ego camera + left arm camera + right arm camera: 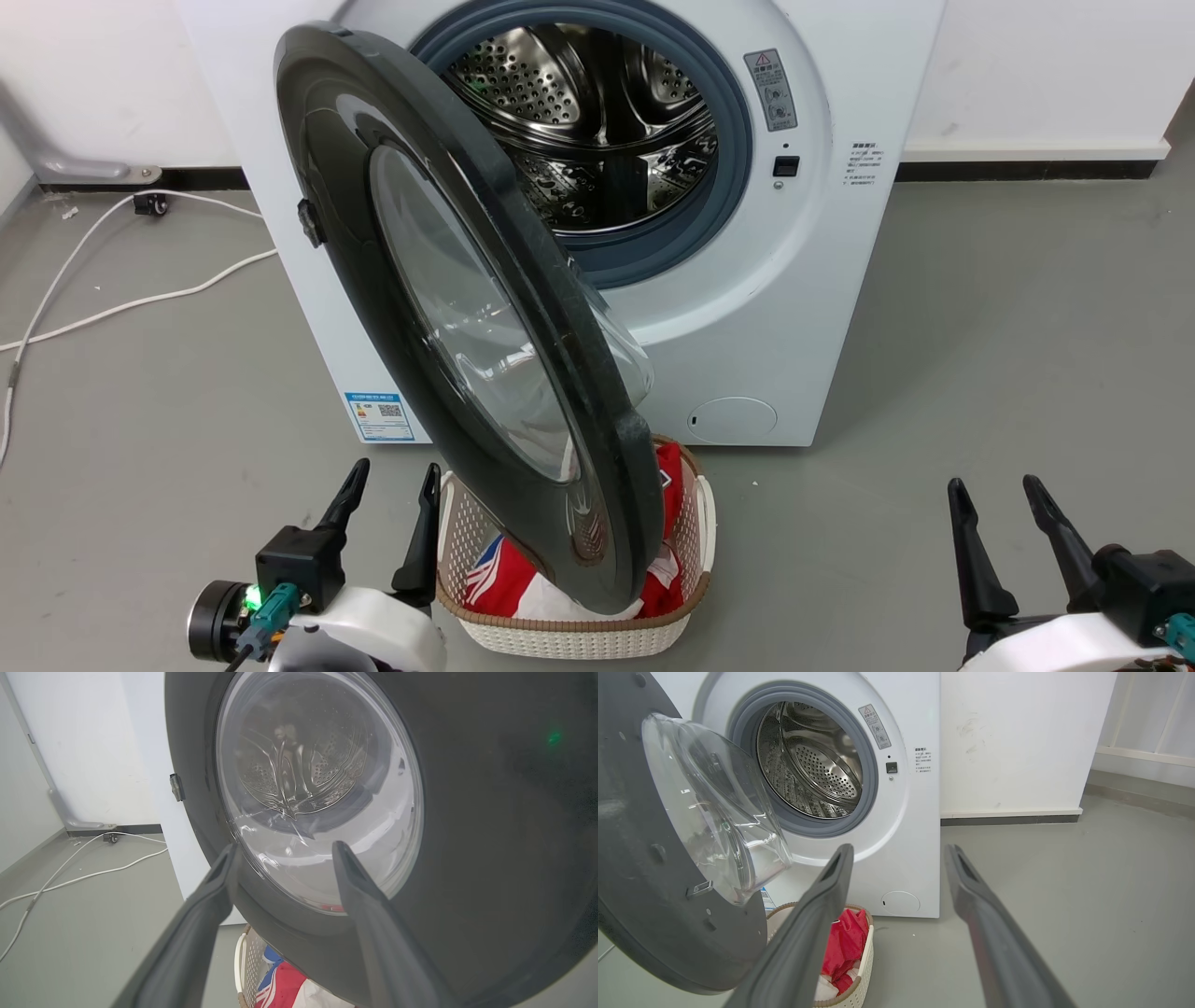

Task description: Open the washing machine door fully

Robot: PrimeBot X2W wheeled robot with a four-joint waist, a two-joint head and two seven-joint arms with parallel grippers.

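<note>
The washing machine door [467, 317] is standing swung out from the washing machine [747, 308], nearly edge-on to the head camera. It is hinged on the machine's left side, and its free edge is hanging over the white laundry basket [579, 642]. The steel drum [597, 112] is showing openly behind it.

The door is looking heavy and stiff, likely to travel only along its hinge arc. Its glossy black rim is probably slippery, and the clear glass bowl [714, 807] is hard but breakable, so it is best left alone. The free rim, farthest from the hinge, is offering the most leverage; pinching that edge or pushing flat on the grey inner face near it seems soundest.

The left gripper [396, 467] is spread wide and carrying nothing, pointing at the door's outer face from close by [284, 845], which is putting it in the door's likely sweep. The right gripper [992, 483] is likewise spread and carrying nothing, well apart on the inner side.

The basket, filled with red and white clothes [509, 574], is sitting under the door's lower edge; whether they are touching I cannot tell. A white cable [140, 301] is lying on the floor well to the left
</note>
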